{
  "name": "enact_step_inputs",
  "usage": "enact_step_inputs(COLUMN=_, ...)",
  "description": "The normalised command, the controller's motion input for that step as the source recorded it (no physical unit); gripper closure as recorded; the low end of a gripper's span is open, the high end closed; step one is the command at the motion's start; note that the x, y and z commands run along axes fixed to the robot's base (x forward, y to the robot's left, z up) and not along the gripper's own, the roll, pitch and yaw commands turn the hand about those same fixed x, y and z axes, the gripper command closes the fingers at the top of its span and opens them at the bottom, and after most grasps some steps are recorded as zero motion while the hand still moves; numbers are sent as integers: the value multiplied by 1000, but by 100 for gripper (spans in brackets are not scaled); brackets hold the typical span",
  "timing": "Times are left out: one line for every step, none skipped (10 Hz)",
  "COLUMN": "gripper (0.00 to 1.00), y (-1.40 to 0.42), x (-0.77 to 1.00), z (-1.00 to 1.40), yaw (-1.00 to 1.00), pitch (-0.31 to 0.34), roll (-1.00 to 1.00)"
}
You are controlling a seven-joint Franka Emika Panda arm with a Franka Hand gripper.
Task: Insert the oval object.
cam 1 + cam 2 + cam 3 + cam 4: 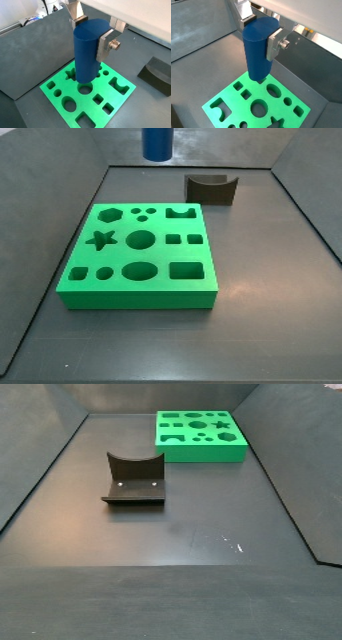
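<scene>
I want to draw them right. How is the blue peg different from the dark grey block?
The blue peg is tall, smooth and rounded; the dark grey block is squat, with a curved notch in its top. The peg hangs upright in the air, clamped in the gripper above the green block; the grey block rests on the floor beside the green block. Both are plain, single-coloured pieces.
</scene>
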Motion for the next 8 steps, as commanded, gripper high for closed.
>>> enact_step_inputs(gripper=100, y=-77, x=-100, z=-989, yaw=-1000, pitch=-106, roll=40)
enact_step_inputs(gripper=100, y=-29, x=-51, z=-963, yaw=-1000, pitch=-86, roll=43)
enact_step_inputs(gripper=100, y=-17, x=-17, z=-951, yaw=-1000, pitch=-60, roll=50)
enact_step_inputs(gripper=100, y=-17, x=-14, z=-954, yaw=-1000, pitch=-59, roll=51)
enact_step_inputs(gripper=100, y=-17, x=-14, z=-951, yaw=-1000, pitch=-60, roll=53)
enact_step_inputs(gripper=100, y=-34, x=0, z=-937, yaw=-1000, pitch=-20, roll=91)
enact_step_inputs(gripper=100, y=-37, x=0, z=-894, yaw=-1000, pitch=-14, roll=113)
enact_step_inputs(gripper=100, y=-114, x=31, z=-846, yaw=-1000, pitch=-37, roll=119)
